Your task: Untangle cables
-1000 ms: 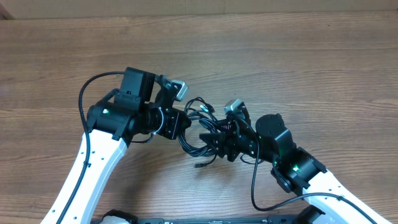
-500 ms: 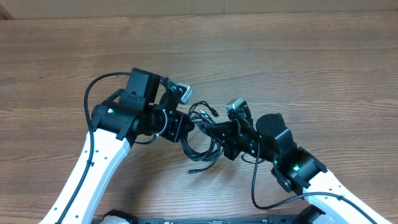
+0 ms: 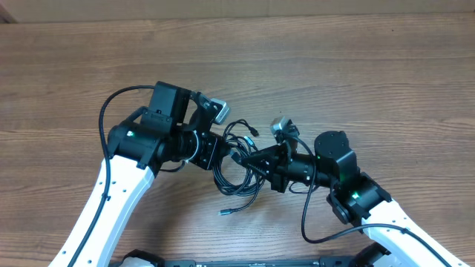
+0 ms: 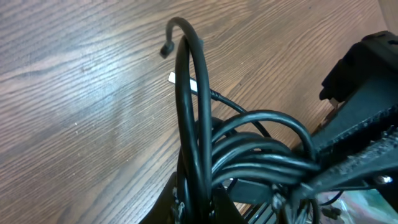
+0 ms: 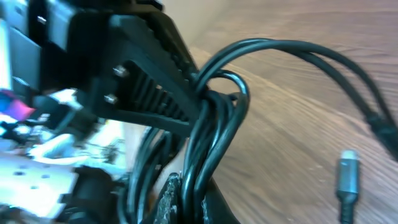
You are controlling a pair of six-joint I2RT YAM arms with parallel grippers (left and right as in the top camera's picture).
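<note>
The cables [image 3: 236,175] are a tangle of thin black cords hanging between my two grippers at the table's middle. My left gripper [image 3: 221,150] is shut on strands at the bundle's left side. My right gripper [image 3: 251,158] is shut on strands at its right side, close against the left one. In the left wrist view the cables [image 4: 198,137] rise from between my jaws as a tall loop, with a small plug end [image 4: 165,50] at the top. In the right wrist view the cables [image 5: 214,124] run up between my jaws, and a silvery plug [image 5: 348,175] hangs above the wood.
One loose plug end [image 3: 223,211] hangs over the wooden table [image 3: 356,81] below the bundle. The thicker black arm wires loop beside each arm, one [image 3: 104,119] on the left and one [image 3: 304,222] on the right.
My right gripper has shut on the cables and its arm has shifted a little to the right. The hanging plug end has moved down and left. The left gripper stays shut on its strands.
</note>
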